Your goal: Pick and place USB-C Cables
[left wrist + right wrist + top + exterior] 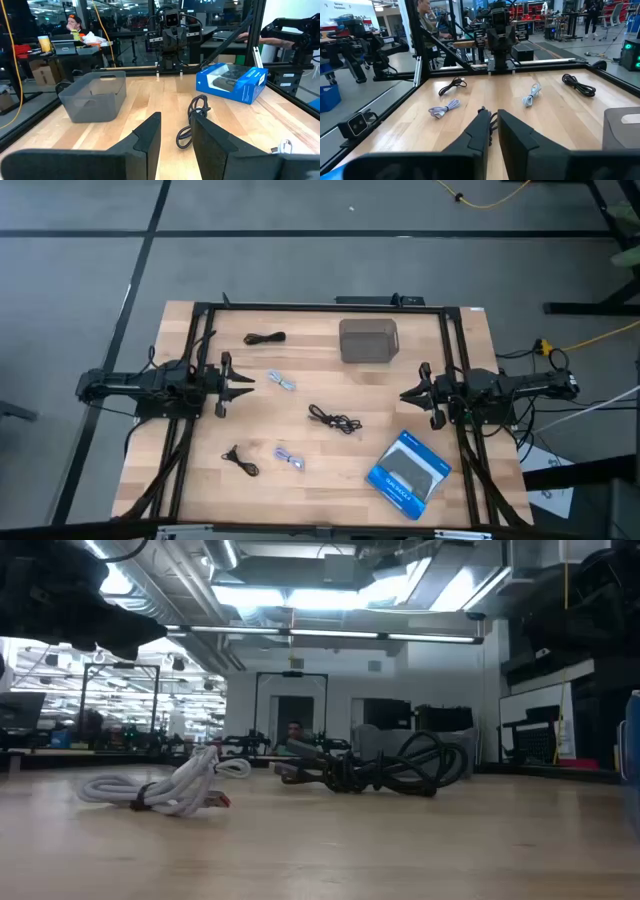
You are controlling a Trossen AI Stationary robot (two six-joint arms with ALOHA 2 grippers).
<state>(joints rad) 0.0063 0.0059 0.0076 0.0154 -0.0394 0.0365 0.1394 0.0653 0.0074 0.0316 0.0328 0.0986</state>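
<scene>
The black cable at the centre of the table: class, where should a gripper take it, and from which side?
Grip the black cable at its bunched middle, coming straight down from above: it lies flat and loose on the table, so side approaches would only push it. The left gripper waits part open and the right gripper nearly shut at the table's sides.

Grey carpeted floor (80,280) surrounds the light wooden table (320,470); bright ceiling strip lights (330,595) illuminate white walls (440,675).

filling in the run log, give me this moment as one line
phase: pre-grasp | left gripper: part open, left edge | right gripper: nearly shut, right edge | USB-C Cables: five loose on table | grey bin: no cables visible inside
</scene>
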